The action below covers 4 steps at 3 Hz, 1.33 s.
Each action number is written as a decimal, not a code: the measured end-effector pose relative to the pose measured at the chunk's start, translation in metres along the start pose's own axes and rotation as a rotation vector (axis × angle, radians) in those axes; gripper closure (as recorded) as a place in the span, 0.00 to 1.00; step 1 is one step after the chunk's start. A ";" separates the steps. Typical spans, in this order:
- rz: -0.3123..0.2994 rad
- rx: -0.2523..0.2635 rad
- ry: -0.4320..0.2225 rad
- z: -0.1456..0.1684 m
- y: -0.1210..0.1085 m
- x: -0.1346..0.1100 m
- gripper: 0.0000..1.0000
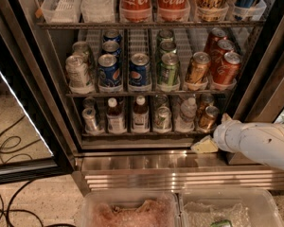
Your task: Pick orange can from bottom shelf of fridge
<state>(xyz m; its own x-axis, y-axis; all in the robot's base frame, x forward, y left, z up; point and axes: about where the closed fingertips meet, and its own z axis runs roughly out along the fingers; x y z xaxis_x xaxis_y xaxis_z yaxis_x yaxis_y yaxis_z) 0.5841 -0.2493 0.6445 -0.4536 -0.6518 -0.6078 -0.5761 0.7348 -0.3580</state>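
hand: the cream-coloured hand [204,145] sits on the end of a chunky white arm [258,141] that comes in from the right edge. It's low down, in front of the steel ledge at the foot of the fridge [156,163], just under the front rail of the bottom shelf [142,133].
hand state: it's fully open.
orange can: the orange can [208,117] stands upright at the front of the far-right lane on the bottom shelf, in a clear cup. The hand is right below it in the view, near but not touching, with the shelf rail between them.
behind it: one more can [204,100] in the same lane, too dark to say much about it.
rest of the bottom shelf: going left from the orange can there's a clear bottle [187,112], a green can [163,117], two brown bottles [140,115] with white caps, and a silver can [91,119].
middle rack: silver cans [79,72] on the left, then blue cans [139,70], green cans [168,70], a gold-amber can [197,69] and red-orange cans [226,67] on the right.
top rack: two Coca-Cola cans [137,1] and a white basket [61,4] to their left.
door: the glass door [23,126] is swung open on the left.
floor: two clear plastic bins [128,212] sit in front of the fridge, with cables [4,143] off to the left.
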 end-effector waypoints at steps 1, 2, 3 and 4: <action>-0.014 -0.041 -0.028 -0.001 0.016 -0.012 0.00; -0.009 -0.037 -0.026 0.002 0.015 -0.011 0.00; -0.005 -0.029 -0.023 0.010 0.010 -0.010 0.00; -0.022 0.000 -0.009 0.037 -0.012 -0.008 0.00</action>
<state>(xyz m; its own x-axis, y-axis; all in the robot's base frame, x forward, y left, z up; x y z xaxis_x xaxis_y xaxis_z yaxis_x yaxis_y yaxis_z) 0.6200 -0.2458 0.6275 -0.4347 -0.6661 -0.6061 -0.5862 0.7202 -0.3711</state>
